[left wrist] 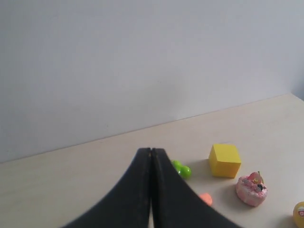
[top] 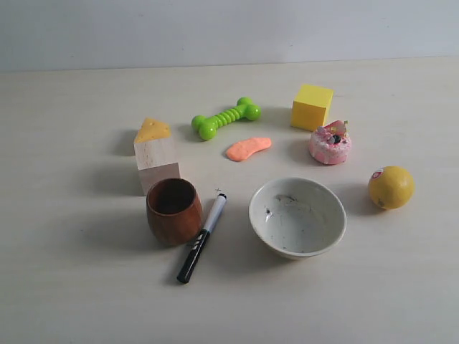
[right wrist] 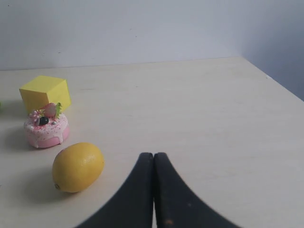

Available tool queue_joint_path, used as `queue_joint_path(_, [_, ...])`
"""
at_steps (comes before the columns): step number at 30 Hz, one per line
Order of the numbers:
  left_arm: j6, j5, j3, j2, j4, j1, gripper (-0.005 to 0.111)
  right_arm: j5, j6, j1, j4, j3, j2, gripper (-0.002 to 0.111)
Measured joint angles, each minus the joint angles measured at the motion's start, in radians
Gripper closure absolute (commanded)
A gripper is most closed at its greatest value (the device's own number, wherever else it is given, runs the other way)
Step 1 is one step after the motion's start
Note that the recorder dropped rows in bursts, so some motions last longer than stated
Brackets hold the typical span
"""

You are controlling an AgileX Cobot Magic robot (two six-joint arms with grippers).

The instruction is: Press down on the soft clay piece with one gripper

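Exterior view is showing the clay [top: 249,148] lying flat on the table [top: 86,301], just beside the bone [top: 225,118] on its near side, left of the cake [top: 330,143], touching neither. No arm is appearing there. My left gripper [left wrist: 151,152] and right gripper [right wrist: 153,155] are each holding fingers clenched together on nothing. I am judging the clay light, soft, easily dented, perhaps tacky; no grasp needed, so I am planning closed tips pressing straight down on its broad middle.
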Motion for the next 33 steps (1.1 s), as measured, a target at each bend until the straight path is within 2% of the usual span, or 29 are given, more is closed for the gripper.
queue_joint_path(7, [0.044,0.015,-0.01,0.092,-0.011,0.0,0.107,0.0,0.0,0.0,0.0,0.0,0.0,0.108])
queue_joint_path(13, [0.101,0.178,-0.108,0.301,-0.029,-0.019,0.107,0.0,0.0,0.0,0.0,0.0,0.0,0.108])
queue_joint_path(20, [0.099,0.296,-0.258,0.54,-0.033,-0.152,0.107,0.0,0.0,0.0,0.0,0.0,0.0,0.108])
queue_joint_path(24, [-0.007,0.362,-0.372,0.677,-0.014,-0.227,0.107,0.0,0.0,0.0,0.0,0.0,0.0,0.108])
queue_joint_path(33, [-0.162,0.545,-0.627,0.933,0.086,-0.314,0.107,0.0,0.0,0.0,0.0,0.0,0.0,0.108])
